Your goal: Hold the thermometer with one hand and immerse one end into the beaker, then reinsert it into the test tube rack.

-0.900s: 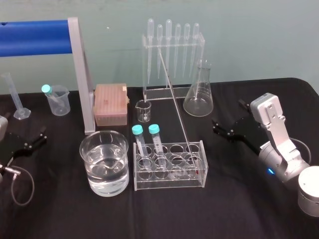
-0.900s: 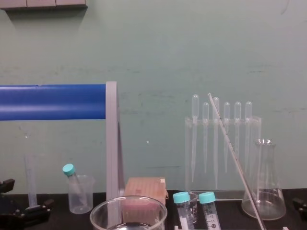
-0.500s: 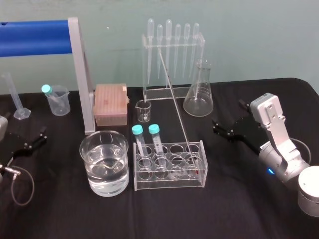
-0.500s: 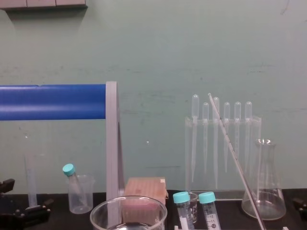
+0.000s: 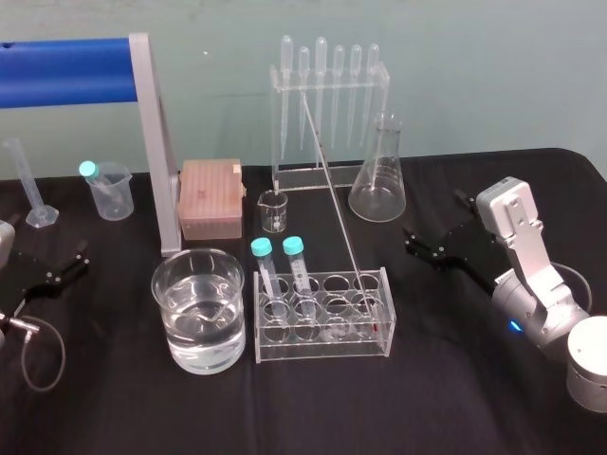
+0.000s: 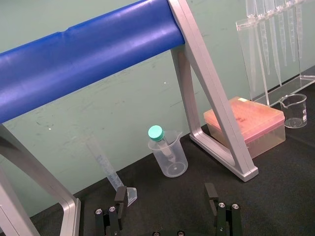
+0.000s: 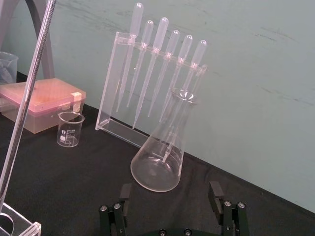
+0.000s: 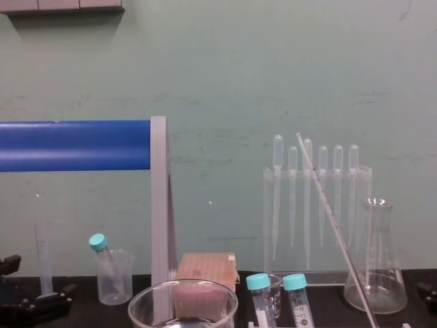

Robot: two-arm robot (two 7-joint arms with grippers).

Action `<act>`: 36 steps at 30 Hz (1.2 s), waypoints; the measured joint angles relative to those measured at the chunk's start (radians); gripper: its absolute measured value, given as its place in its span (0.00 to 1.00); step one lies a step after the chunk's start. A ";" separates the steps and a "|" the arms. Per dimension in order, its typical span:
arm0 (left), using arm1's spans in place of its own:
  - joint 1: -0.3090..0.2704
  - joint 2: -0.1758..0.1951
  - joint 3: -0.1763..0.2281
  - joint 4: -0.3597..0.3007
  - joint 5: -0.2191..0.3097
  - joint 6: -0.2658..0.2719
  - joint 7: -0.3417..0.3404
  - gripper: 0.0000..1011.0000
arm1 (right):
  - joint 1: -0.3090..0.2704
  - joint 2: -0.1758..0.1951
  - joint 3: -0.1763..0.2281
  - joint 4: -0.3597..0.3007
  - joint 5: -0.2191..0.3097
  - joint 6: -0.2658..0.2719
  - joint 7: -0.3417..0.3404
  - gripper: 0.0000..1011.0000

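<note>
the thermometer (image 5: 334,185) stood tilted in the test tube rack (image 5: 322,354), its lower end in a hole at the rack's right end and its upper end leaning back toward the pipette stand (image 5: 330,76). two teal-capped tubes (image 5: 277,270) sat in the rack's left holes. the beaker (image 5: 163,284), partly filled with clear liquid, stood on the black counter (image 5: 455,379) just beside the rack, on its left. the right end effector (image 7: 169,192) hung low over the counter to the right of the rack, well apart from the thermometer, its fingers spread wide with nothing between them. the left end effector (image 6: 165,194) lay at the counter's far left, likewise spread wide and empty, facing a small plastic beaker (image 6: 170,157).
</note>
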 joint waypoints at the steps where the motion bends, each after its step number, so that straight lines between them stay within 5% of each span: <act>1: 0.000 0.000 0.000 0.000 0.000 0.000 0.000 1.00 | 0.000 0.000 0.000 0.000 0.000 0.000 0.000 0.99; 32: 0.000 0.000 0.000 0.000 0.000 0.000 0.000 1.00 | 0.000 0.000 0.000 0.000 0.000 0.000 0.000 0.99; 36: 0.000 0.000 0.000 0.000 0.000 0.000 0.000 1.00 | -0.006 -0.008 0.027 -0.009 0.004 0.006 -0.009 0.99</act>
